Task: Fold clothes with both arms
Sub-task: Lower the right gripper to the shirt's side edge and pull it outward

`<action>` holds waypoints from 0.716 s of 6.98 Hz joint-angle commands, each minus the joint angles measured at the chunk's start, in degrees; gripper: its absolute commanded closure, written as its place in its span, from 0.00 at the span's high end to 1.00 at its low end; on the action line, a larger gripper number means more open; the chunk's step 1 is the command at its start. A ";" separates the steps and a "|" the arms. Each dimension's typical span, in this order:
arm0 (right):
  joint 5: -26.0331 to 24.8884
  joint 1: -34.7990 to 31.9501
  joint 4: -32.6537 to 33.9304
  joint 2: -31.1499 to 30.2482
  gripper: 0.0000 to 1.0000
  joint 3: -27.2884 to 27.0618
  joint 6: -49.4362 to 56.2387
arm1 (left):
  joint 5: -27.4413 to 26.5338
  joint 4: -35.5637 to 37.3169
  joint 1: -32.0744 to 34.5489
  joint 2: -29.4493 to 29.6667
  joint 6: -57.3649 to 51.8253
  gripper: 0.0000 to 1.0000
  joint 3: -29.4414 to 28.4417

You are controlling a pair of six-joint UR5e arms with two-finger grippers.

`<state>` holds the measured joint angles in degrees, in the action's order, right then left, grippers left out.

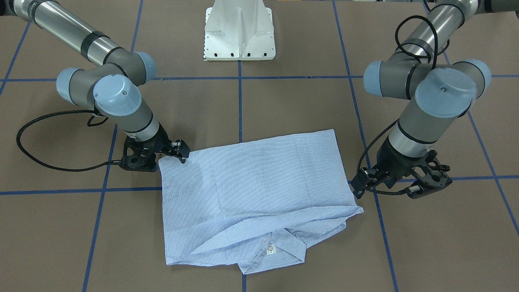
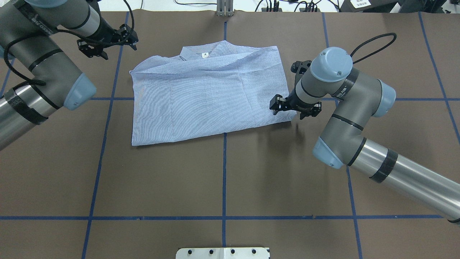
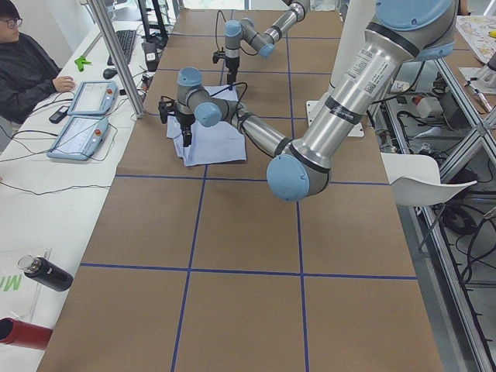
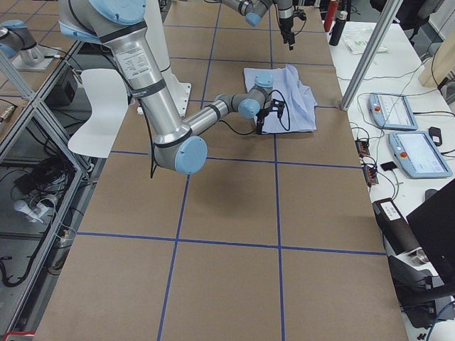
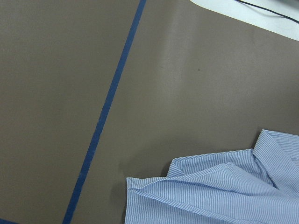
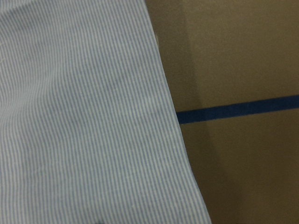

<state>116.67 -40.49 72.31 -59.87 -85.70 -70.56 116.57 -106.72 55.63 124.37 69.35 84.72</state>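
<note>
A light blue-and-white striped shirt (image 1: 251, 182) lay folded into a rough rectangle on the brown bench (image 1: 304, 101), centre frame in the front-facing view. Its collar (image 1: 279, 251) and a small white label (image 1: 270, 249) were turned toward the bottom edge. Blue tape lines (image 1: 240, 109) crossed the bench in a grid, and the shirt covered one of their crossings.

At the left of that view, the robot's right arm (image 1: 121, 101) reached down to the shirt's upper-left corner. The right claw (image 1: 158, 155) stood open and held nothing, with one finger (image 1: 181, 149) at the corner of the cloth and the other off the fabric. At the right, the left arm (image 1: 429, 105) held the left claw (image 1: 395, 184) just beside the shirt's right edge, jaws spread wide and empty.

From overhead, the left claw (image 2: 107, 39) sat in the upper left of the frame, near the collar-side corner of the shirt (image 2: 205, 97). The right claw (image 2: 294, 109) was at the shirt's lower-right corner.

The left wrist camera caught a rumpled shirt (image 5: 210, 196) corner at bottom right. The right wrist camera showed the shirt (image 6: 84, 116) filling the left half of the frame, its straight edge against the bench. The white pedestal (image 1: 240, 30) stood at top centre of the front-facing view. In the left side view, a person (image 3: 27, 66) sat at upper left.
</note>
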 commanded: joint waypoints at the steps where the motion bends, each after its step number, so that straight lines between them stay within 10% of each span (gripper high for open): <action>1: 0.05 0.06 -0.15 0.02 0.62 0.71 0.07 | -0.03 -0.07 0.00 0.00 0.00 1.00 0.00; 2: -0.04 -0.02 -0.24 -0.07 0.09 0.71 0.07 | -0.12 -0.07 0.00 0.00 0.00 1.00 0.00; 5: 0.75 -0.29 -0.24 -0.24 0.00 0.63 -0.02 | -0.29 -0.07 0.00 0.00 0.09 0.99 0.44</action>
<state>116.93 -40.60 72.01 -60.08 -85.01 -70.57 116.36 -106.79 55.64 124.37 69.40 84.88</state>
